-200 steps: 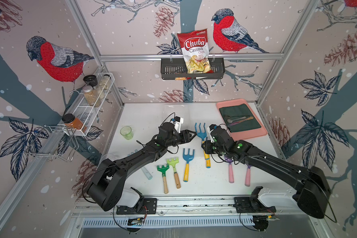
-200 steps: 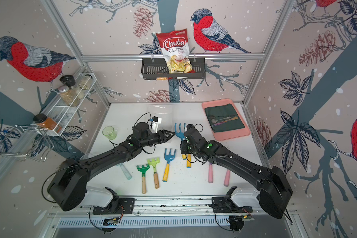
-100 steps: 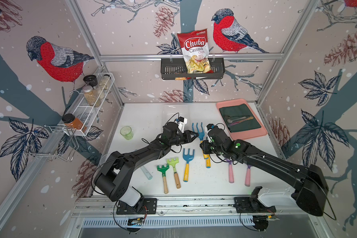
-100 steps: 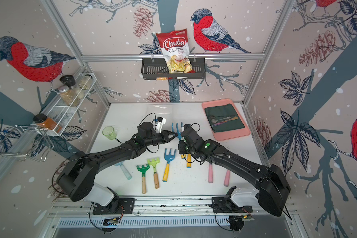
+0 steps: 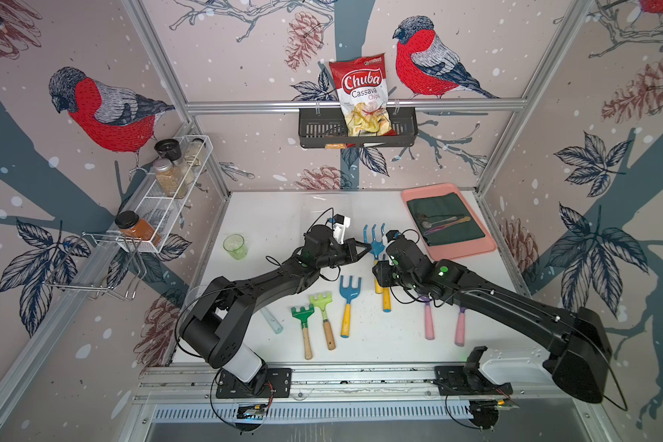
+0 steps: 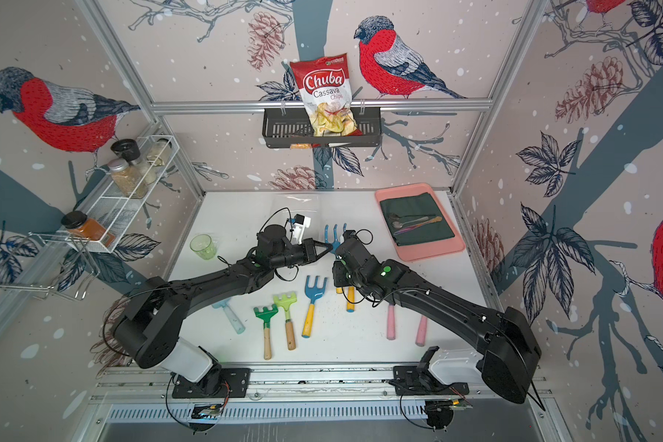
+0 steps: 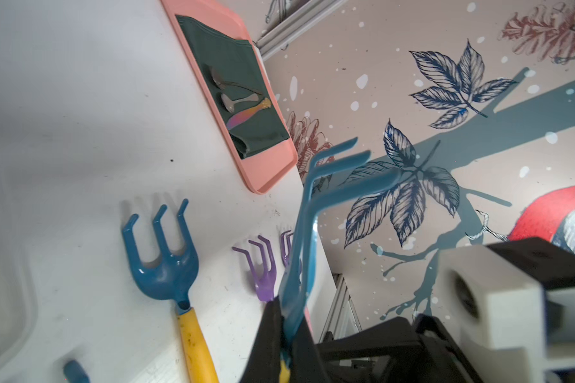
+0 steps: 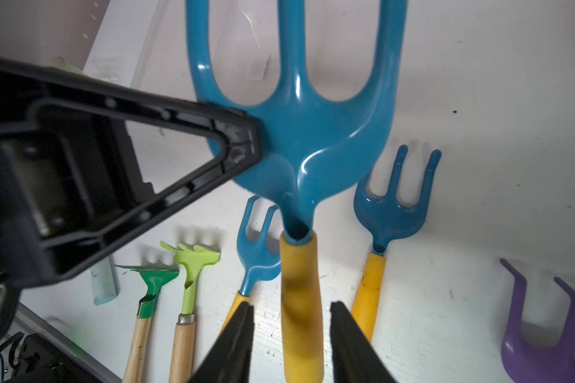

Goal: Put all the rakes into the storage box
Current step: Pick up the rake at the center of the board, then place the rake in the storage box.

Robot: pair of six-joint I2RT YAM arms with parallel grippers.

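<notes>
The rake (image 5: 376, 239) has a blue three-pronged head and a yellow handle, and it hangs above the table's middle in both top views (image 6: 334, 235). My left gripper (image 5: 366, 248) is shut on the blue head (image 7: 312, 205) from the side. My right gripper (image 8: 291, 318) is open, its fingers standing apart on either side of the yellow handle with a gap each side. The storage box (image 8: 246, 49), a clear tub, lies on the table beyond the rake's prongs. Its rounded rim (image 7: 30, 291) also shows in the left wrist view.
Several other toy tools lie in a row near the front: green rakes (image 5: 303, 317), a blue fork (image 5: 349, 302), and purple ones with pink handles (image 5: 429, 321). A pink tray (image 5: 456, 252) with cloth and spoons sits at the back right. A green cup (image 5: 235, 247) stands at the left.
My left gripper reached over to the rake's head and shut on it. My right gripper, which held the handle, has opened.
</notes>
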